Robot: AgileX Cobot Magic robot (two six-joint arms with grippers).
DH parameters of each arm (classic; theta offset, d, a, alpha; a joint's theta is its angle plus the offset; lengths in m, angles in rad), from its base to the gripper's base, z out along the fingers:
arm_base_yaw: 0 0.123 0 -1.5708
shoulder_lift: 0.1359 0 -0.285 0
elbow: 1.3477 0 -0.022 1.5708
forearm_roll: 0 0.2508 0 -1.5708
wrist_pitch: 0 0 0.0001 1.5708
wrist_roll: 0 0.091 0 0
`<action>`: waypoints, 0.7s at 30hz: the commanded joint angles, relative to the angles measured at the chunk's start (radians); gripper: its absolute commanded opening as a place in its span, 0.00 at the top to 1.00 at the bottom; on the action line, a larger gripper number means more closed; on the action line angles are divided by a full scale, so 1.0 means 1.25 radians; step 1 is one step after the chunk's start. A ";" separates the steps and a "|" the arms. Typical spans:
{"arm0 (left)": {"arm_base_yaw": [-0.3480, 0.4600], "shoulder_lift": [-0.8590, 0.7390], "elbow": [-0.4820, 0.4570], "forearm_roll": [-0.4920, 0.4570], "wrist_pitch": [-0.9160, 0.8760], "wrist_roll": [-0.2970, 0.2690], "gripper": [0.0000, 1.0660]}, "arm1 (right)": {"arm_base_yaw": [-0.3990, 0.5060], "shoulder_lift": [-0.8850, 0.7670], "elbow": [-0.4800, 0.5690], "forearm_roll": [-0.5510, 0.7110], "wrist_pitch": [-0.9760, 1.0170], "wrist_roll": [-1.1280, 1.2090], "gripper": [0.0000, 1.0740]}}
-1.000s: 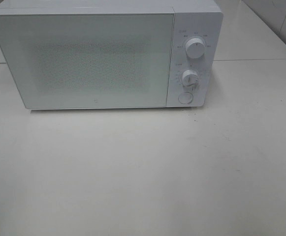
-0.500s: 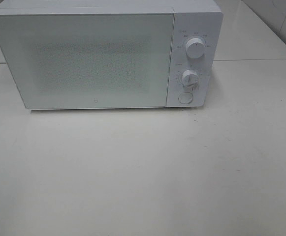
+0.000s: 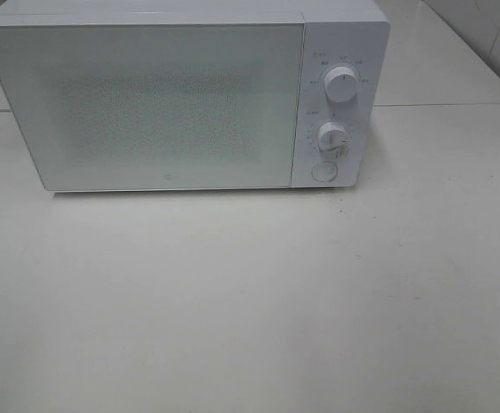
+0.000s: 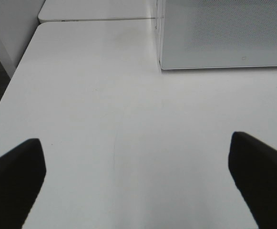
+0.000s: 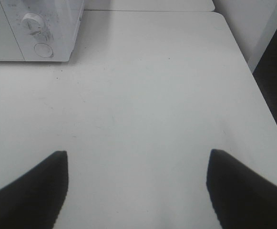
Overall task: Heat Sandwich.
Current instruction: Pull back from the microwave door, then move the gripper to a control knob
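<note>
bare lab: microwave (image 3: 172, 103) on white tables (image 3: 250, 301)

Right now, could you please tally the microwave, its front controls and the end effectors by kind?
Microwave: 1
Knobs: 2, upper knob and lower knob
Button: 1
End effectors: 2, left end effector and right end effector, both open
Total: 6

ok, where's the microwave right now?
High view: the microwave stands at the back of the table, left of centre, door shut, its panel on the right.
</note>
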 commanded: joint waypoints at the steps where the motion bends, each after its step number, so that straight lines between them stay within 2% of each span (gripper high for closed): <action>1: 0.002 -0.022 0.002 -0.006 0.001 -0.002 0.05 | -0.006 -0.022 0.001 0.000 -0.005 -0.001 0.29; 21: 0.002 -0.022 0.002 -0.006 0.001 -0.002 0.05 | -0.006 -0.022 0.001 0.004 -0.005 0.002 0.29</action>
